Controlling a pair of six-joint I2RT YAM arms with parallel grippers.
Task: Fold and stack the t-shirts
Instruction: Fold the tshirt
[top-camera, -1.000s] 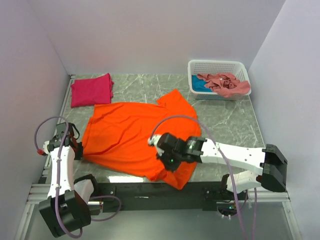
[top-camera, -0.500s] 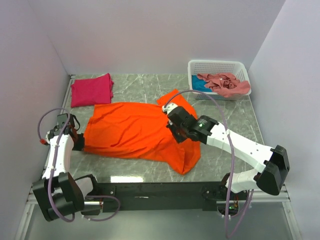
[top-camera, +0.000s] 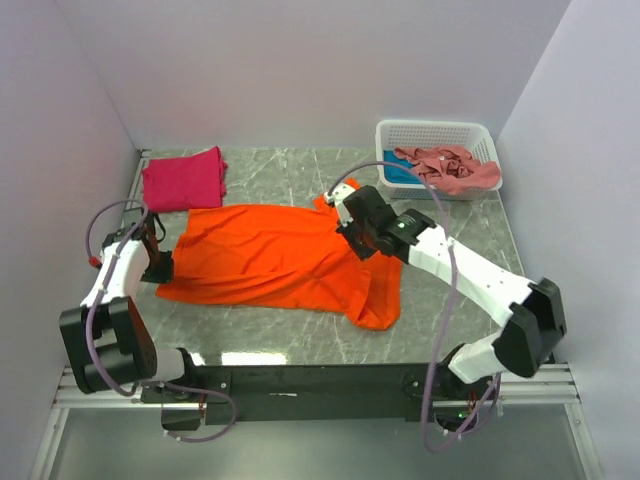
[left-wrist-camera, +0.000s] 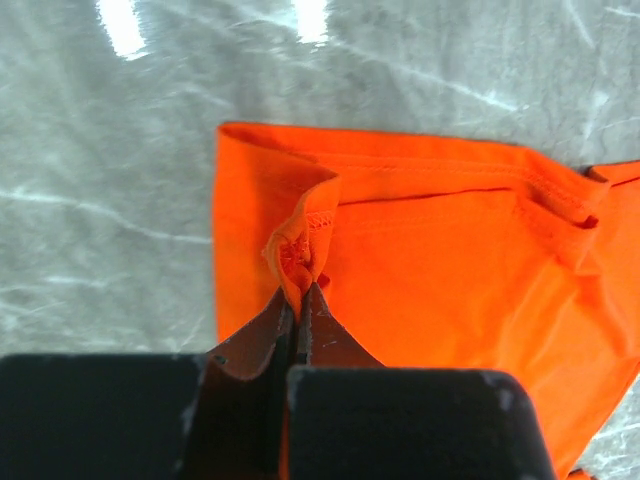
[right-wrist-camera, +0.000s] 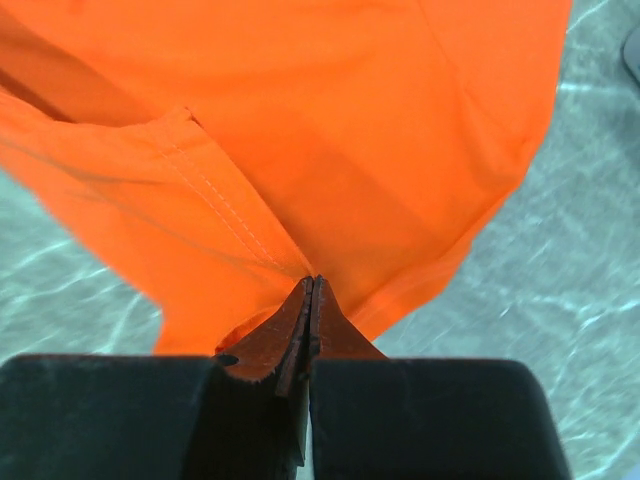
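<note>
- The right gripper (top-camera: 352, 240), pinched on a hem of the orange t-shirt (top-camera: 265, 262), has travelled from the shirt's near edge to its far side, close to the far sleeve.
- The left gripper (top-camera: 160, 268), clamped on the shirt's left edge, has also moved away from the arm bases.
- The shirt's near part has been drawn along, so the cloth spans less from near to far.
- More bare surface (top-camera: 300, 340) shows along the near edge.

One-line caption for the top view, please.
Left gripper and right gripper each pinch the orange shirt; magenta shirt folded far left, basket far right.
</note>
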